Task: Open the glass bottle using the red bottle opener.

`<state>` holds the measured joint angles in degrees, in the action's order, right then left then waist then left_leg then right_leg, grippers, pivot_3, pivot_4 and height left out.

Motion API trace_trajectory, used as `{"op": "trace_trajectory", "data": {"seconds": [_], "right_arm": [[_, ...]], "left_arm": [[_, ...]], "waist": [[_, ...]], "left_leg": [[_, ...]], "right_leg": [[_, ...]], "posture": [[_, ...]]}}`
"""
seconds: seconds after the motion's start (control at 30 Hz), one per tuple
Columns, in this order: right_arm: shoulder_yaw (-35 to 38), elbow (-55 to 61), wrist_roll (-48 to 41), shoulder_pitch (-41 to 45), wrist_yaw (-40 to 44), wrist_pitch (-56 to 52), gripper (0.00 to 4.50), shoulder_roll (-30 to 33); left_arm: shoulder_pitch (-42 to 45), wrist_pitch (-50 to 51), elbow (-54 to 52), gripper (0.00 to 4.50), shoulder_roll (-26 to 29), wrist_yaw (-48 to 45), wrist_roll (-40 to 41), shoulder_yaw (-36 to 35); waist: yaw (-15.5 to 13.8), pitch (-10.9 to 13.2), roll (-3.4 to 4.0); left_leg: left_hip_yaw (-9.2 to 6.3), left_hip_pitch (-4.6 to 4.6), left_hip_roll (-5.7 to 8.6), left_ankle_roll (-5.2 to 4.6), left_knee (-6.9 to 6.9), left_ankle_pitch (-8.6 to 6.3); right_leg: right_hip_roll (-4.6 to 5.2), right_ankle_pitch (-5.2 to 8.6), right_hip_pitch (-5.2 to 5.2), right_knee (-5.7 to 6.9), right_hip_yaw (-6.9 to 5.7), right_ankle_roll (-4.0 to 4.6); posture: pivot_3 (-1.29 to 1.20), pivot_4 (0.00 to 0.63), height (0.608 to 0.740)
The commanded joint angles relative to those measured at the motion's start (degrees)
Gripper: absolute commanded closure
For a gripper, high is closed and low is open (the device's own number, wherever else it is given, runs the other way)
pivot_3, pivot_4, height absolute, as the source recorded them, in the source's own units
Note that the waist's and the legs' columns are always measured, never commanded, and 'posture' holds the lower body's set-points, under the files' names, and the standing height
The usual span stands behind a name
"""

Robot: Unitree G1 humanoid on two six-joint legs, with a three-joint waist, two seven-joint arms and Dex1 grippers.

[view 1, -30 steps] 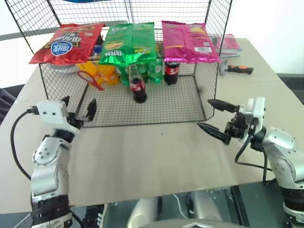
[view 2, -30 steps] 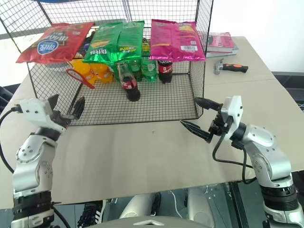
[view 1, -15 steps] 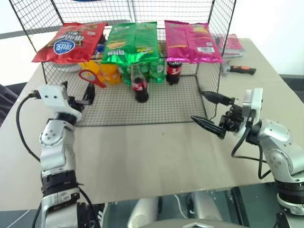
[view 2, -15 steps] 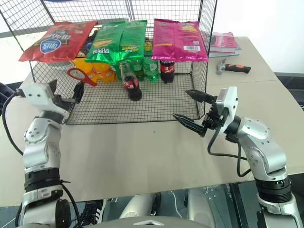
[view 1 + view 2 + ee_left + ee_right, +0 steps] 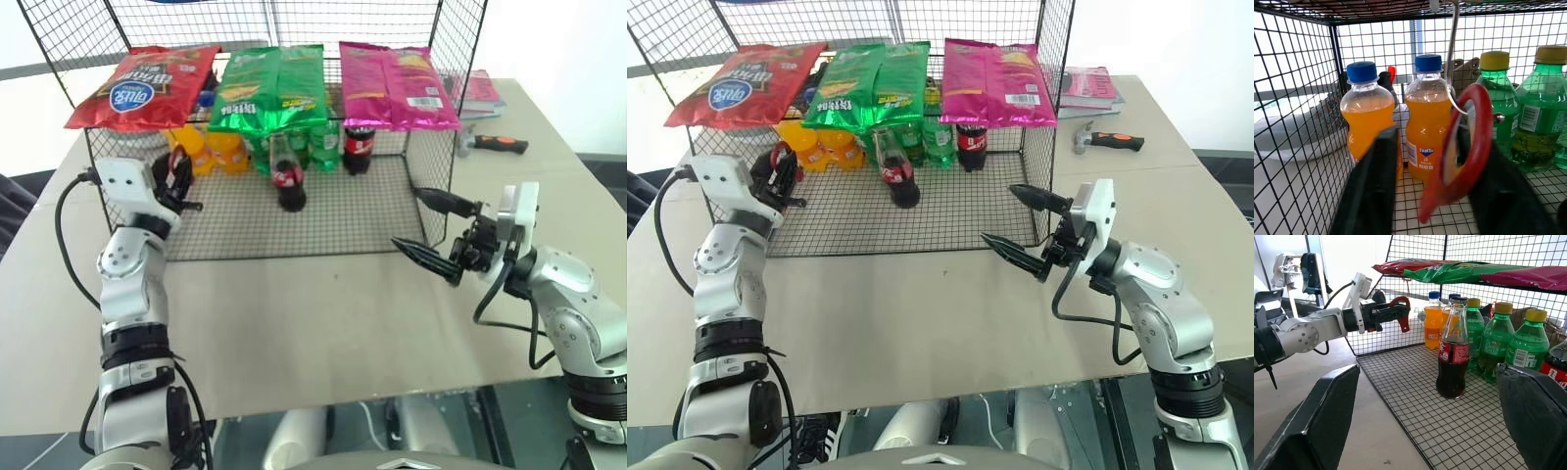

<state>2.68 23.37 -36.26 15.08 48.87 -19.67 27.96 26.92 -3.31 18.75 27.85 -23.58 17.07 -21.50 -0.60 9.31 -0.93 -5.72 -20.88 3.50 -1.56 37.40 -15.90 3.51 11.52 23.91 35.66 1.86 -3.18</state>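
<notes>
Left gripper [image 5: 176,174] closing on the red bottle opener [image 5: 1462,147], which hangs on a wire hook [image 5: 1450,54] just in front of the orange soda bottles [image 5: 1427,117]. Right gripper [image 5: 436,230] spread wide, nothing in it, outside the wire rack [image 5: 431,117] at its front right corner. Glass bottle [image 5: 286,174] upright on the rack floor, between both grippers, well apart from each, ahead of the right one. Tan table [image 5: 313,313]; chip bags [image 5: 269,88] on the rack's top; white wall behind.
</notes>
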Motion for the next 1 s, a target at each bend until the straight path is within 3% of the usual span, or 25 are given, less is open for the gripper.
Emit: {"op": "trace_trajectory", "data": {"seconds": [0.03,0.43,1.0], "right_arm": [[0.5,1.4,-0.1,-0.1,-0.2,1.1,0.0,-0.1],[-0.5,0.1,0.9,0.6,0.5,1.7,0.0,-0.8],[-1.2,-0.7,2.0,1.7,0.3,2.3,0.0,-1.5]], "left_arm": [[-0.6,-0.9,-2.6,4.46,0.3,-0.5,0.8,-0.3],[-3.0,10.0,-15.2,4.46,-2.1,-0.9,14.6,-3.6],[-4.8,39.3,-22.8,4.46,-7.2,2.6,54.6,-11.4]], "waist": [[0.0,0.0,0.0],[0.0,0.0,0.0],[0.2,0.0,-0.01]], "left_leg": [[0.0,0.0,0.0,0.0,0.0,0.0],[-0.06,0.0,0.01,0.0,0.0,0.0],[-0.11,0.0,0.03,0.04,0.03,0.03]], "right_leg": [[0.0,0.0,0.0,0.0,0.0,0.0],[0.05,0.0,-0.01,0.04,-0.07,0.0],[-0.06,0.0,-0.01,0.1,-0.09,0.0]], "posture": [[0.0,0.15,0.74],[0.0,0.15,0.74],[0.0,0.15,0.74]]}}
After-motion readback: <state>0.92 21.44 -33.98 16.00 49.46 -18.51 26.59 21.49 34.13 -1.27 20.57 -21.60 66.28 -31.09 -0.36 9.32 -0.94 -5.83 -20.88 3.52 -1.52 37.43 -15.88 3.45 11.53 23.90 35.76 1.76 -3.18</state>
